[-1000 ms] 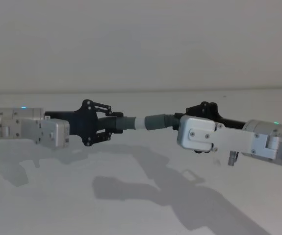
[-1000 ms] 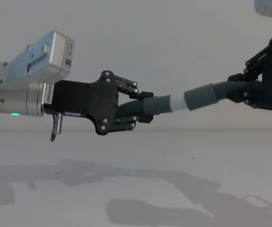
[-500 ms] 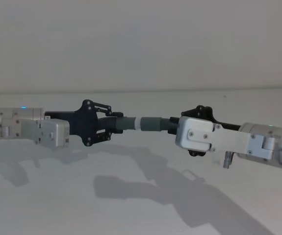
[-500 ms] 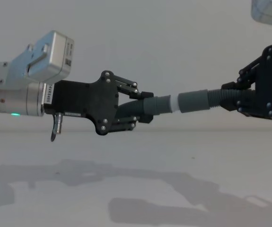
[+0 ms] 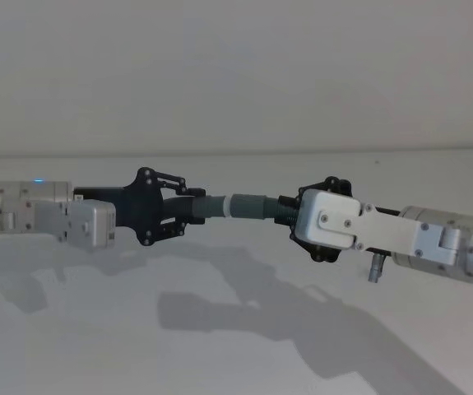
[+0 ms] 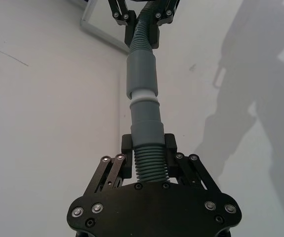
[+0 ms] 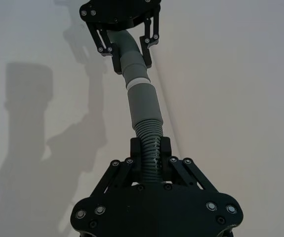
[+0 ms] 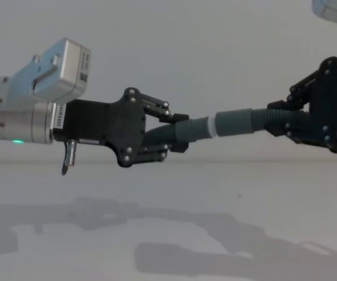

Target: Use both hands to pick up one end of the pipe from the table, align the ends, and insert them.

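— Grey hose in both our hands, well above the white table (image 5: pixel 220 346). Where are we holding it?

— Our left gripper (image 5: pixel 188 211) is pinching the shorter piece (image 5: pixel 211 206), fingers pressed against its ribbed back part; the left wrist view is showing the pads (image 6: pixel 127 144) clamping it on both sides. Our right gripper (image 5: pixel 289 216) is gripping the longer piece (image 5: pixel 257 206) at its ribbed section, fingers closed around it in the same way.

— And the ends?

— We are seeing the white tip (image 8: pixel 213 125) sitting mostly inside the wide grey mouth (image 8: pixel 222 123) of the longer piece. A narrow white band is showing between the two grey sleeves. In the chest view the two pieces are forming one line between the grippers, bending slightly at the joint.

— How are the arms lying?

— Both are reaching towards each other, left from the left side with its green light (image 8: pixel 18 141) glowing, right from the right side. Their shadows are falling on the table beneath.
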{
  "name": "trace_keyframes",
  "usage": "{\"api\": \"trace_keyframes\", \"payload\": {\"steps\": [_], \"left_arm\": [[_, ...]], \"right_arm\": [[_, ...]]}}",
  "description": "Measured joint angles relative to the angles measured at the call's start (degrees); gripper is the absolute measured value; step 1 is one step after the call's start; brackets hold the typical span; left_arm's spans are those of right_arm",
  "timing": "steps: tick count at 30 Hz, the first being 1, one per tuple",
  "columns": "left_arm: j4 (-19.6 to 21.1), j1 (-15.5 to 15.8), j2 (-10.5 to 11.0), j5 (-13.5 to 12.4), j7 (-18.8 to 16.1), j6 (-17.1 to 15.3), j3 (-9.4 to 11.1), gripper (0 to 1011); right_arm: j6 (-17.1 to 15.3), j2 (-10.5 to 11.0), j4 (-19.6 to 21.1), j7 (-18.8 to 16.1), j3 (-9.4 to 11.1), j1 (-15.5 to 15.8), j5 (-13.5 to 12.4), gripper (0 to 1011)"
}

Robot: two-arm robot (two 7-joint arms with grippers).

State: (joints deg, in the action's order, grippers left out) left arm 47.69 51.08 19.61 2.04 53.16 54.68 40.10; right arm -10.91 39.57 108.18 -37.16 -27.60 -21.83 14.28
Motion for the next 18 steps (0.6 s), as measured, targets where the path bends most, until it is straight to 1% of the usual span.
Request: {"api": "trace_keyframes", "payload": {"steps": [18], "left_arm": [[0.01, 0.00, -0.05, 0.00, 0.00, 0.00, 0.00, 345]], "right_arm": [[0.76, -0.47, -0.56, 0.18, 0.16, 0.08, -1.14, 196]]}}
